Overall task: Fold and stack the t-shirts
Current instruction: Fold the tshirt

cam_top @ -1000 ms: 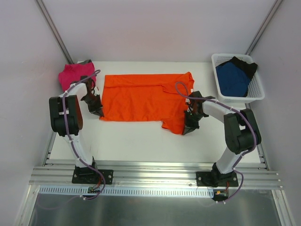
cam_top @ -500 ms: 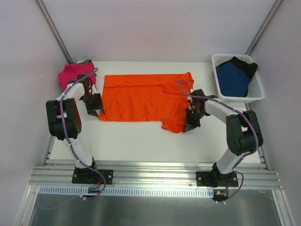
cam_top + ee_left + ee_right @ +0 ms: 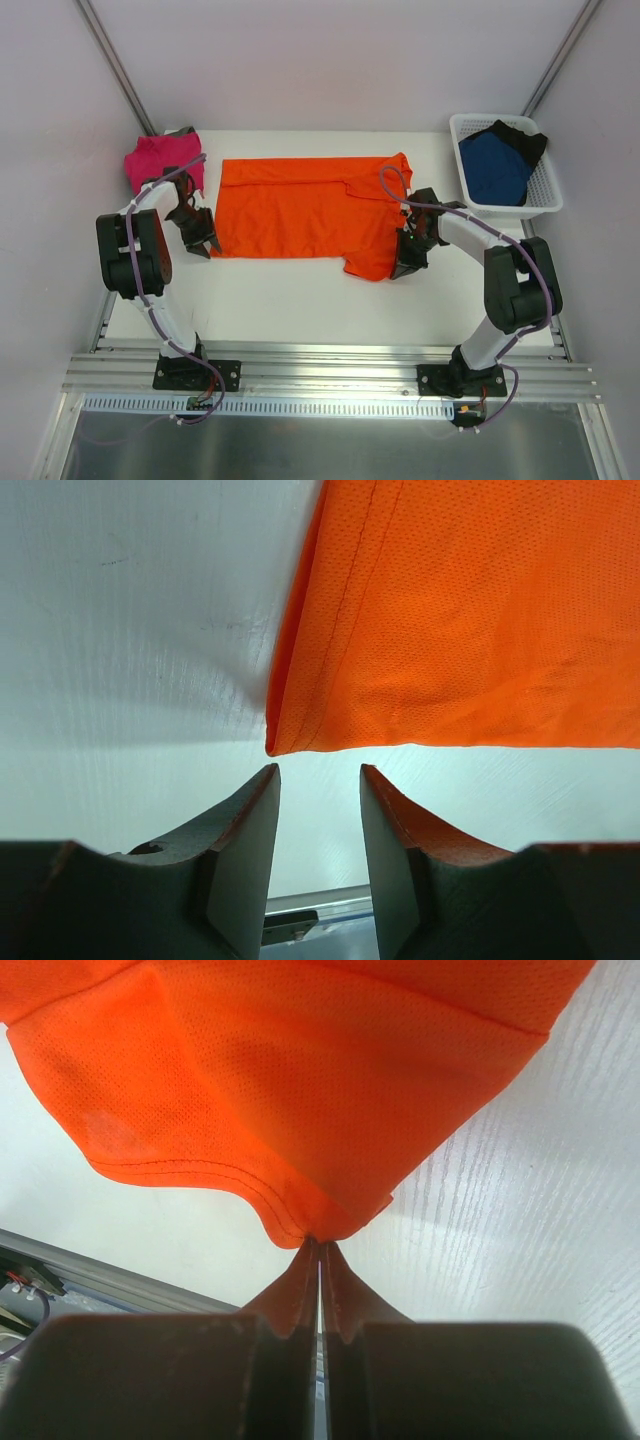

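The orange t-shirt [image 3: 300, 208] lies spread flat in the middle of the table. My left gripper [image 3: 199, 240] is open and empty just off its near-left corner. In the left wrist view that corner [image 3: 292, 742] lies just ahead of the gripper [image 3: 320, 778], not between the fingertips. My right gripper [image 3: 403, 264] is shut on the shirt's near-right edge, and the right wrist view shows the hem [image 3: 300, 1222] pinched at the gripper [image 3: 320, 1244]. The magenta t-shirt [image 3: 158, 160] lies bunched at the back left. The dark blue t-shirt [image 3: 493, 168] and black t-shirt [image 3: 527, 136] are in the basket.
The white mesh basket [image 3: 548, 200] stands at the back right corner. Grey walls close in the table [image 3: 300, 300] on three sides. A metal rail [image 3: 330, 365] runs along the near edge by the arm bases.
My left gripper has opened just off the orange shirt's corner. The right gripper has stayed shut on the hem, nearly in place.
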